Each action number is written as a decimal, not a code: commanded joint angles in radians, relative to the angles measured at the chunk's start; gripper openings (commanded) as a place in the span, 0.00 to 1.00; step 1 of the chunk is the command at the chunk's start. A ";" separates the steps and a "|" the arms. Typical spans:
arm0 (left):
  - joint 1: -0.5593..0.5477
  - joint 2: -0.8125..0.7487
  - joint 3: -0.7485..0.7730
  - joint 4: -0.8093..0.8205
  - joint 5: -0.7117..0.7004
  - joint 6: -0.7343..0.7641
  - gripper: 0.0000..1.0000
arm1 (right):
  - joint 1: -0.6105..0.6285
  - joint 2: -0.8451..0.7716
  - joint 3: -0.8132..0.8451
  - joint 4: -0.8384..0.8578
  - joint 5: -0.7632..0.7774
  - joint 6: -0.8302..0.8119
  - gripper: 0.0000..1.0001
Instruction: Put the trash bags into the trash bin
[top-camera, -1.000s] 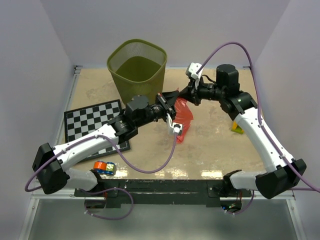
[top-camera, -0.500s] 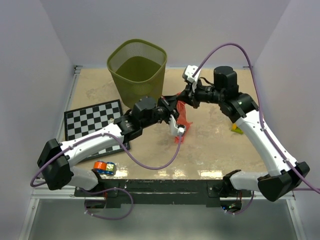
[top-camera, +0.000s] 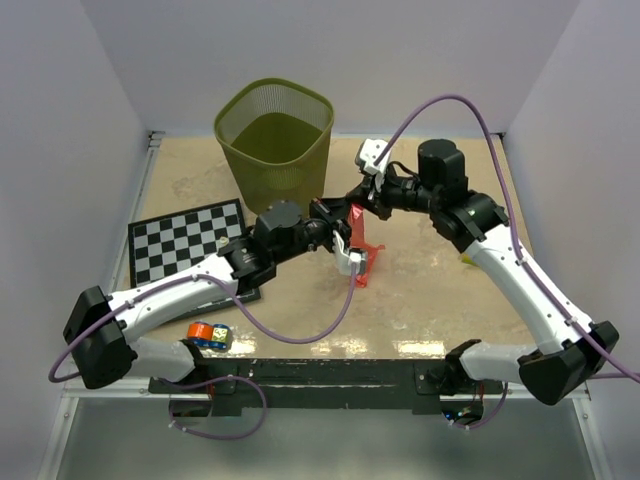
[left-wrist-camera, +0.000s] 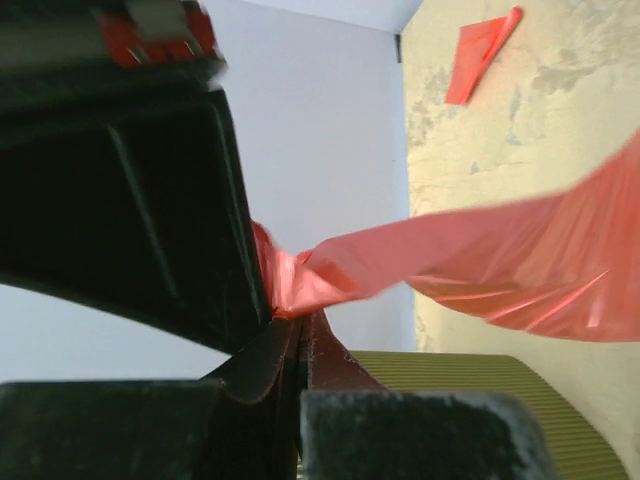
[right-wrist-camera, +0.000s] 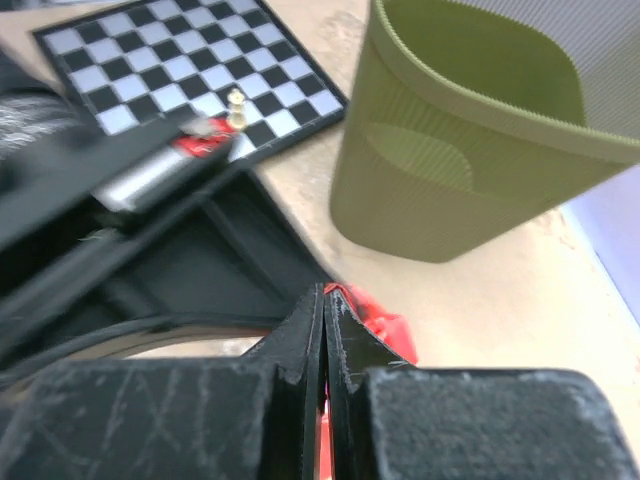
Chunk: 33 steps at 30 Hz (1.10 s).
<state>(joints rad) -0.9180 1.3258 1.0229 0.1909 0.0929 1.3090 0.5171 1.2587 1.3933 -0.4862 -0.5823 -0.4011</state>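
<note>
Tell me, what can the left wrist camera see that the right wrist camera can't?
Only the left wrist view shows a small red strip lying flat on the table. Only the right wrist view shows the chessboard with one pale piece. Both show the green trash bin and the red trash bag, pinched by the shut left gripper and right gripper.

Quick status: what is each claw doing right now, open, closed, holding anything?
Left claw: closed, pinching the trash bag.
Right claw: closed, pinching the same trash bag.
</note>
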 joint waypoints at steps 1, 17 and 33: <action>-0.042 -0.074 -0.003 0.070 -0.002 -0.091 0.00 | 0.009 -0.008 -0.100 0.060 0.176 0.013 0.00; -0.091 -0.174 -0.067 0.100 -0.030 -0.197 0.00 | 0.020 0.045 -0.046 0.101 0.216 0.029 0.00; 0.021 -0.138 -0.129 0.139 -0.042 -0.174 0.00 | 0.037 -0.025 0.003 0.081 0.034 0.044 0.00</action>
<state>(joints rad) -0.8692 1.2449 0.9127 0.3069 0.0231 1.1446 0.5495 1.2552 1.4162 -0.4774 -0.5858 -0.3775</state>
